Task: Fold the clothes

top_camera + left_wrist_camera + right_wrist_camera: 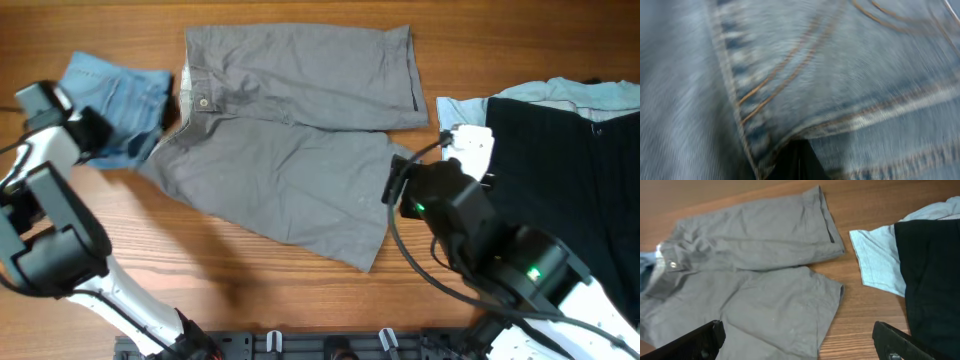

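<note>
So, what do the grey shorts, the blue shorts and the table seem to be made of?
Grey shorts: probably a thin woven cotton, matte; soft creases and no shine. Blue shorts: denim, faded; diagonal ribs and tan double stitching show close up. Table: wood or a wood-look laminate, smooth with a slight sheen; long brown grain lines, but I cannot tell which of the two.

No readable text (labels, brands) anywhere.
</note>
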`<state>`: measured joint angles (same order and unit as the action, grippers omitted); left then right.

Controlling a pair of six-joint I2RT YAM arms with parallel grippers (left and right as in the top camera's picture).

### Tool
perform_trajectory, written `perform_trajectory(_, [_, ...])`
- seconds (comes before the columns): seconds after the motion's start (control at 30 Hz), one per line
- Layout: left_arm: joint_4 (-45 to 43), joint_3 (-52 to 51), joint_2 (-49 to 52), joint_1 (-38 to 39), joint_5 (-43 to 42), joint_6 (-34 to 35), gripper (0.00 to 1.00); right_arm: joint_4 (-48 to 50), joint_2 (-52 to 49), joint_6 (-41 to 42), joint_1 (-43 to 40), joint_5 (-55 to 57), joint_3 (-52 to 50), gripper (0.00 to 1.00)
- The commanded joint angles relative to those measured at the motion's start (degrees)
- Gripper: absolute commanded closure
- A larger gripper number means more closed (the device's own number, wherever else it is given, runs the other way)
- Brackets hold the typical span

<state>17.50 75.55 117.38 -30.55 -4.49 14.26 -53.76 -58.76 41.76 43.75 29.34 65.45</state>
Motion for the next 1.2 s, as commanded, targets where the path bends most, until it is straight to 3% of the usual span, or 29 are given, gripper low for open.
perform_trajectory(0.0, [1.64, 1.42, -6.21, -2.03, 4.98, -0.98, 0.90, 2.29, -2.19, -1.29, -0.28, -0.37, 0.55, 0.00])
perform_trajectory(0.1, [2.14, 1.42, -14.27, -0.96, 4.52, -2.36, 0.60, 5.68, -2.32, -1.31, -1.62, -0.55, 1.27, 0.01])
perform_trajectory(0.17, [3.56, 1.42, -20.20, 0.22, 3.48, -2.54, 0.47, 7.50, -2.40, -3.96, -4.39, -4.17, 2.21, 0.01])
perform_trajectory(0.33, [12.02, 1.40, -33.42, 4.90, -5.88, -2.51, 0.36, 7.19, -7.39, -11.54, -17.75, -16.81, 2.21, 0.01])
perform_trajectory(0.43, [21.53, 1.40, -38.73, 9.33, -6.84, -2.47, 0.25, 6.97, -14.16, -15.06, -29.59, -30.10, 2.21, 0.00])
perform_trajectory(0.57, [34.12, 1.40, -39.78, 14.16, -6.60, -2.47, 0.23, 6.71, -23.96, -19.43, -38.10, -42.10, 2.21, 0.04])
perform_trajectory(0.77, [43.15, -1.42, -35.36, 16.85, 2.21, -1.77, 0.20, 3.08, -39.45, -20.68, -39.43, -42.80, 2.19, 0.02])
perform_trajectory(0.93, [39.87, -8.24, -29.79, 14.67, 2.29, -0.07, 0.16, -0.20, -40.48, -23.06, -39.43, -46.29, 1.97, 0.01])
perform_trajectory(1.17, [28.35, -11.23, -17.75, 11.67, 3.41, -0.13, 0.18, -9.25, -29.16, -25.05, -35.85, -48.85, 1.92, 0.00])
